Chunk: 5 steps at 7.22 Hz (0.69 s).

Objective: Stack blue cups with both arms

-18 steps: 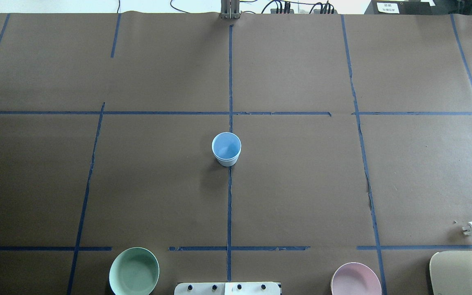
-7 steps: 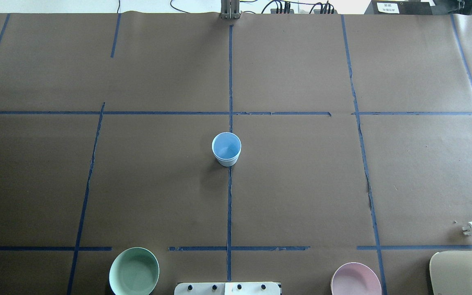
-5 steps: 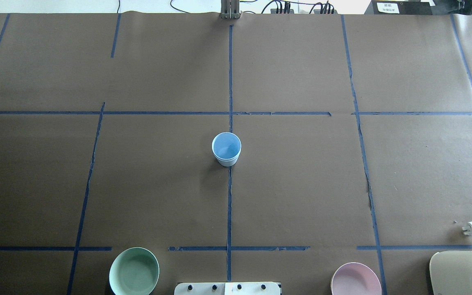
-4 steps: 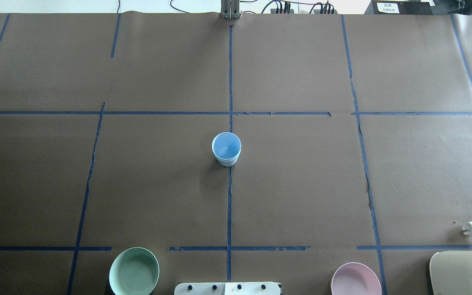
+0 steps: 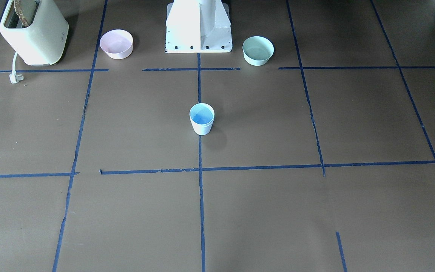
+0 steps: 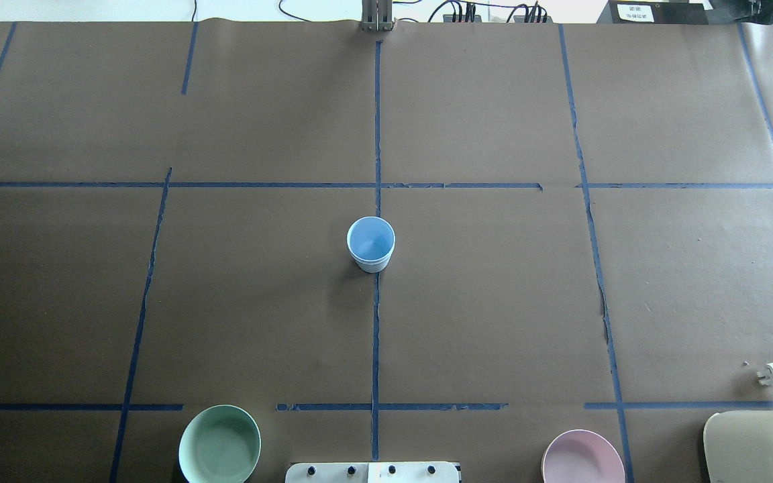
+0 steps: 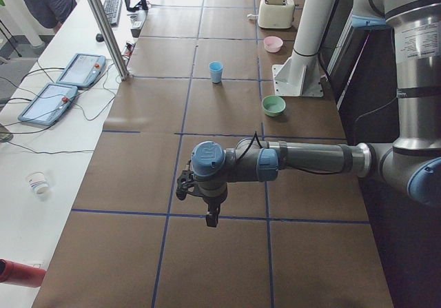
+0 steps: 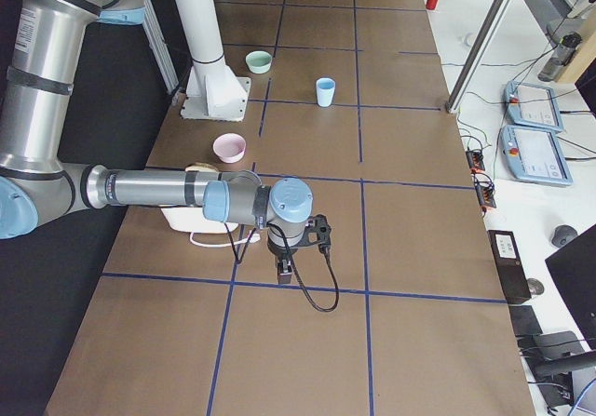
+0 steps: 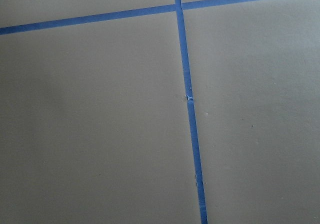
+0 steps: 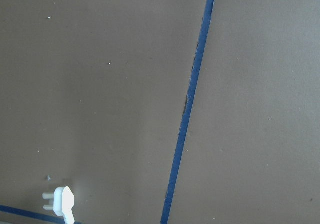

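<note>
One pale-blue cup [image 6: 370, 243] stands upright on the centre tape line, also in the front view [image 5: 201, 119], the left view [image 7: 216, 72] and the right view [image 8: 324, 91]. I see no second separate cup; I cannot tell whether another is nested in it. My left gripper [image 7: 211, 218] hangs over the table far from the cup, near the table's left end. My right gripper [image 8: 283, 269] hangs likewise near the right end. Neither shows in the overhead, front or wrist views, so I cannot tell if they are open or shut.
A mint-green bowl [image 6: 219, 444] and a pink bowl [image 6: 582, 458] sit on either side of the white pedestal [image 5: 198, 26]. A cream toaster [image 5: 32, 32] with its white plug [image 6: 772, 376] stands at the robot's right. Tablets [image 7: 62, 87] lie on the side bench.
</note>
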Motion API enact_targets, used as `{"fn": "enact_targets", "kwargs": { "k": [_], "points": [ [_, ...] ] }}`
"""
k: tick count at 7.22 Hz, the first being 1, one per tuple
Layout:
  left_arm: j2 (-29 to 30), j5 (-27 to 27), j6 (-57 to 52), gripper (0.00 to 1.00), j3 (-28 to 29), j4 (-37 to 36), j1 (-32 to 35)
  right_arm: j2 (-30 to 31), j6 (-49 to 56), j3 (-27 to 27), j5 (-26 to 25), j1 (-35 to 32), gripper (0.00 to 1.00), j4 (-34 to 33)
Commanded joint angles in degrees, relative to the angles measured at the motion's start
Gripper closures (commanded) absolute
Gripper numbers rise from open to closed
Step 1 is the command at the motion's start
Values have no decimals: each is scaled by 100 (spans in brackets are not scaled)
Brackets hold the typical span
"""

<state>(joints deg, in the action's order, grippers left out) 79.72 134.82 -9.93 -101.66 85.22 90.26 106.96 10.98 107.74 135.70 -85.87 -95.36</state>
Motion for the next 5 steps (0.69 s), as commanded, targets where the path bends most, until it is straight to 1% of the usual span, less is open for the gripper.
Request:
{"fn": "enact_targets", "kwargs": {
  "k": [1,5],
  "points": [
    [0,0,0,0,6,-6,0,-9,0,-8,0,0,0,0],
    [0,0,0,0,15,-6,0,0,0,-8,53,0,0,0]
  ]
}}
